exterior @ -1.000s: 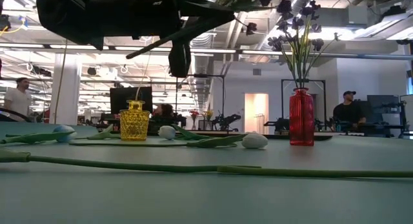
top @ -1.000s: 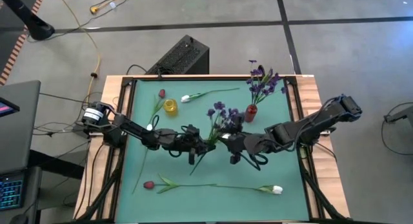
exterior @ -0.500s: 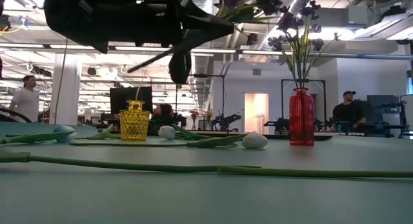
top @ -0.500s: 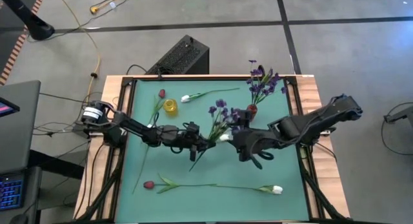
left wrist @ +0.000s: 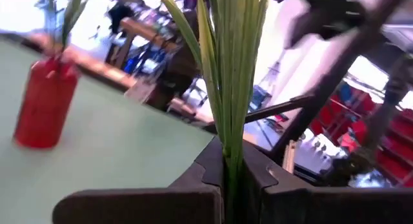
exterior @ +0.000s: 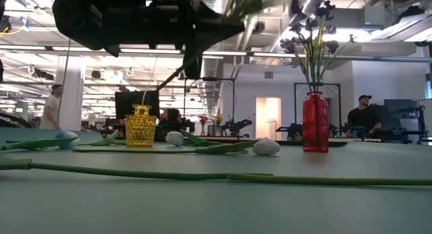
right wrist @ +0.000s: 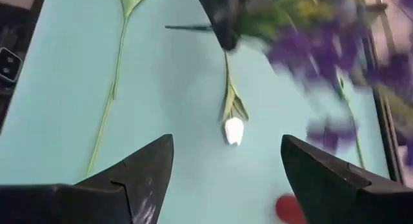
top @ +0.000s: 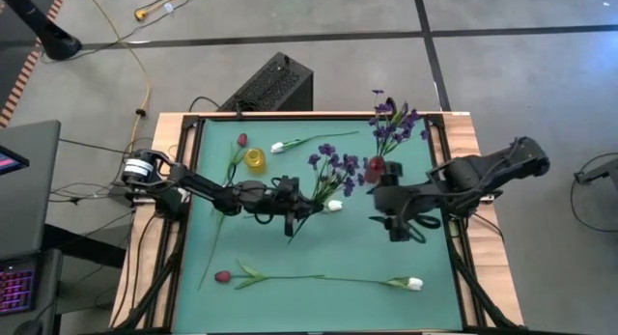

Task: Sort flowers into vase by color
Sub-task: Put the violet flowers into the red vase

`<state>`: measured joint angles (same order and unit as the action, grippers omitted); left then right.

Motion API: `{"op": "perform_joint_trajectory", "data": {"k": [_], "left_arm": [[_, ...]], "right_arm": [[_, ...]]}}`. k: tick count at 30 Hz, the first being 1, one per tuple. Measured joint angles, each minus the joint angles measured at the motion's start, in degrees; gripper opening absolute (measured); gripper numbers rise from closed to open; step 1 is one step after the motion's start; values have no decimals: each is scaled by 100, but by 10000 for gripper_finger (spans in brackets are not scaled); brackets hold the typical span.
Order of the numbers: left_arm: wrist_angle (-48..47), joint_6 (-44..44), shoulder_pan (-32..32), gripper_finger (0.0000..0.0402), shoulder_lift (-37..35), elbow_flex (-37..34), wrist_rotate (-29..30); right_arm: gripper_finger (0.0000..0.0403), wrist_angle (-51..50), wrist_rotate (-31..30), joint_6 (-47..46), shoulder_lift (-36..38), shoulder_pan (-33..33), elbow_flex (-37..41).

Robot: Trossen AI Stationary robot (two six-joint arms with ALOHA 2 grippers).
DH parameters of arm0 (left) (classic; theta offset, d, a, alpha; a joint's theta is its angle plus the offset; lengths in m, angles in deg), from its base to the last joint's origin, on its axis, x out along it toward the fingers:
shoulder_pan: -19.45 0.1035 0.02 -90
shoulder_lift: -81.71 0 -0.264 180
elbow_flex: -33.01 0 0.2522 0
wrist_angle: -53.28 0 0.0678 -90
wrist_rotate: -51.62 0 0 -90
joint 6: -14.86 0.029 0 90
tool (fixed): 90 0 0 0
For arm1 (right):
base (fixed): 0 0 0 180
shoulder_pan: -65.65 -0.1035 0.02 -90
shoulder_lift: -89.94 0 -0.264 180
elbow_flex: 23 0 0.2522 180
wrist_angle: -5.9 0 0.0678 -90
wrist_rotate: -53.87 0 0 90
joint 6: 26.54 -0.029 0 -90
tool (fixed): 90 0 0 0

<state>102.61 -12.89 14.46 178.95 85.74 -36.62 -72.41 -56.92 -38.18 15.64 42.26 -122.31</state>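
Note:
My left gripper [top: 299, 211] is over the table's middle, shut on the purple spray [top: 333, 168], whose blossoms point toward the red vase [top: 376, 167]. That vase holds other purple flowers [top: 391, 123]. A yellow vase [top: 255, 159] stands toward the far left. One white tulip [top: 333, 206] lies flat under the spray. My right gripper [top: 398, 222] is open, to the right of the spray and near the red vase, touching nothing. Two more tulips, a white one [top: 278, 147] and a dark red one [top: 241, 140], lie by the yellow vase. My left gripper pinches the spray's bundle of green stems [left wrist: 232, 153] between its two fingers [left wrist: 203, 179], on the lower part of the stems. The fingers come roughly level from the table's left. The spray is lifted clear, tilted, with its cut end [top: 288, 236] sticking out toward the near side.
A dark red tulip [top: 222, 276] and a white tulip [top: 414, 284] lie along the near edge, their long stems [exterior: 202, 174] end to end. A black box [top: 273, 84] stands beyond the far edge. People show in the room behind [exterior: 364, 112].
My right gripper has drawn back toward the table's right edge, away from the spray and the left gripper. My left gripper has kept its hold and swung the spray, so its blossoms lie farther toward the far side and closer to the red vase.

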Motion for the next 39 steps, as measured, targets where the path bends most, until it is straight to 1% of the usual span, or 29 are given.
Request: {"op": "perform_joint_trajectory", "data": {"k": [2, 4, 7, 10, 12, 15, 18, 22, 25, 29, 36, 39], "left_arm": [[180, 279, -2, 0, -28, 0, -53], [217, 517, -2, 0, -128, 1, -61], [246, 859, 37, 0, -269, 78, -74], [241, 1204, 83, 0, -384, 212, -267], [239, 1398, 106, 0, -429, 306, -400], [175, 1631, 148, 0, -429, 443, -616], [89, 1872, 177, 0, -429, 549, -797], [-97, 2186, 188, 0, -429, 587, -946], [-112, 2337, 188, 0, -429, 595, -954], [-134, 2444, 188, 0, -429, 595, -953], [-410, 2728, 188, 0, -429, 595, -953], [-455, 2778, 184, 0, -429, 595, -934]], "right_arm": [[313, 76, -115, -194, 347, -116, 320], [313, 415, -215, -402, 788, -235, 793], [312, 1383, -334, -625, 1423, -353, 1699], [311, 2747, -342, -464, 1838, -398, 2716], [311, 3794, -357, -186, 1932, -361, 3346], [311, 5510, -468, 361, 1853, -217, 4118], [311, 7322, -496, 950, 1551, -16, 4654], [311, 9314, -493, 1530, 996, 185, 4913], [311, 10144, -428, 1766, 534, 313, 4919], [311, 10936, -125, 1810, -17, 480, 4885], [311, 11823, -171, 1984, -611, 560, 4667], [311, 12019, -170, 1983, -826, 598, 4543]]}}
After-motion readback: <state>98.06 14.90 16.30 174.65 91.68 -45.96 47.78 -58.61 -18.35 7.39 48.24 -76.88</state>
